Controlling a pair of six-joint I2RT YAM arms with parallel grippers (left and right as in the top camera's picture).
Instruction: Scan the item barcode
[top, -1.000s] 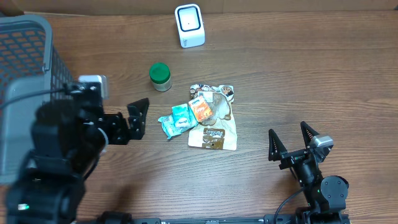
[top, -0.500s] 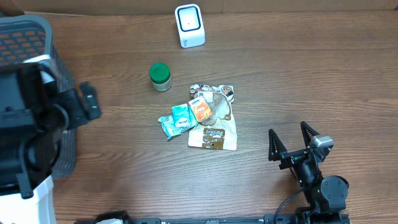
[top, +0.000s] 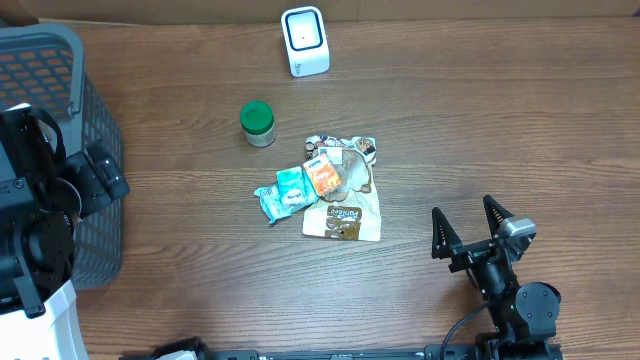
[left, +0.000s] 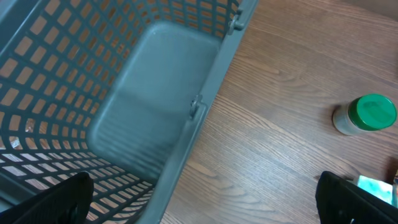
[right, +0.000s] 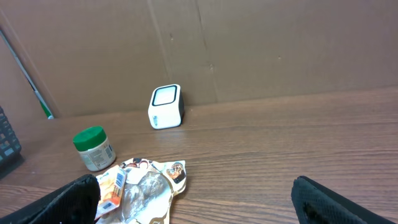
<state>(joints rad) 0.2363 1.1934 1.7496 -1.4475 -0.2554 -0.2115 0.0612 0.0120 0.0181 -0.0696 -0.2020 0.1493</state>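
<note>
The white barcode scanner (top: 305, 40) stands at the table's far edge, and the right wrist view shows it too (right: 165, 106). Mid-table lies a pile of items: a large crumpled snack bag (top: 350, 200), an orange packet (top: 322, 176) and a teal packet (top: 283, 192). A green-lidded jar (top: 257, 122) stands just behind them. My left gripper (top: 98, 180) is open and empty over the grey basket's right rim, far left of the pile. My right gripper (top: 470, 232) rests open and empty near the front edge, right of the pile.
The grey mesh basket (top: 60, 60) fills the table's left side; its rim and inner wall (left: 186, 124) dominate the left wrist view. A brown cardboard wall (right: 249, 43) runs behind the scanner.
My left arm has swung left, away from the pile, and now hangs over the basket's rim. The right arm and the items have not moved.
</note>
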